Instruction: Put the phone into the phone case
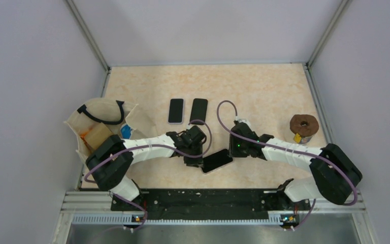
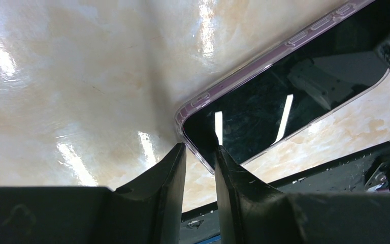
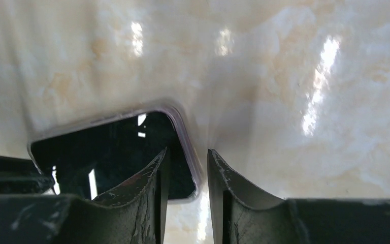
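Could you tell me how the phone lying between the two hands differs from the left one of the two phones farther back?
The near phone lies slanted; the far phone lies straight. The near phone has the left hand and right hand at its ends; nothing touches the far phone. Both show dark screens and pale rims.

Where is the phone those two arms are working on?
From above, the phone lies angled in the near middle, one end at the left end effector, the other at the right end effector.
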Robot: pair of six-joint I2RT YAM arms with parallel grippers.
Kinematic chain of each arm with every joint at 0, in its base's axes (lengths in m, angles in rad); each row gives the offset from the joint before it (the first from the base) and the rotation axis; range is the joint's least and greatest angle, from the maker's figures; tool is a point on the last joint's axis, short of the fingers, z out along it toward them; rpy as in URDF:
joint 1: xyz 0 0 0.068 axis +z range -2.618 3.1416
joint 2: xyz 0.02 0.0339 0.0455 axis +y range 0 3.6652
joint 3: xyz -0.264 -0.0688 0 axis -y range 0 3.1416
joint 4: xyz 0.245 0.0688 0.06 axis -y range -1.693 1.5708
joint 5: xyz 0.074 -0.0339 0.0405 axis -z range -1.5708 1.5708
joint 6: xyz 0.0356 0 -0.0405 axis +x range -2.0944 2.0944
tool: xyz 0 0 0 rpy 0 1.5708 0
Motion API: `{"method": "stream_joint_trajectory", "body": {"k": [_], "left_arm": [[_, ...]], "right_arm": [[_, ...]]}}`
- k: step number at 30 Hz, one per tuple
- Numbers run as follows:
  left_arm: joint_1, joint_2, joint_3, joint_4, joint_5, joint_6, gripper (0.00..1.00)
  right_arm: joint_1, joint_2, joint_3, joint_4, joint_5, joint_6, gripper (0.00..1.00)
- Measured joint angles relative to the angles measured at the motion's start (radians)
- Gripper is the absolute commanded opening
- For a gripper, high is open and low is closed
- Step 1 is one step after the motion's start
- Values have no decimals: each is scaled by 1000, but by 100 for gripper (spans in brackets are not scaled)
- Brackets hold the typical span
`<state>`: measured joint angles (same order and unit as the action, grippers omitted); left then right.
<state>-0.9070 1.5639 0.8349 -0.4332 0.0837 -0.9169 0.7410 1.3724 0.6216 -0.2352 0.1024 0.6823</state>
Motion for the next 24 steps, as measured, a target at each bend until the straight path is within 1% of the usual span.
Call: {"method": "stream_joint_trajectory", "body": {"k": [3, 7, 9, 14, 20, 24], "left_arm": [[0, 0, 0, 0, -5, 0, 33], [0, 0, 0, 0, -7, 0, 33], [0, 0, 0, 1, -7, 0, 33], [0, 0, 0, 2, -7, 0, 33], [0, 0, 0, 2, -7, 0, 33], [0, 0, 0, 2, -6, 0, 35]], "right_arm": [[0, -43, -11, -70, -8, 0, 33], [0, -70, -22, -114, -24, 2, 32], [0, -71, -25, -113, -35, 3, 32], [14, -55, -24, -94, -53, 21, 28], [51, -21, -9, -101, -5, 41, 24], [63, -8, 2, -109, 23, 55, 25]]}}
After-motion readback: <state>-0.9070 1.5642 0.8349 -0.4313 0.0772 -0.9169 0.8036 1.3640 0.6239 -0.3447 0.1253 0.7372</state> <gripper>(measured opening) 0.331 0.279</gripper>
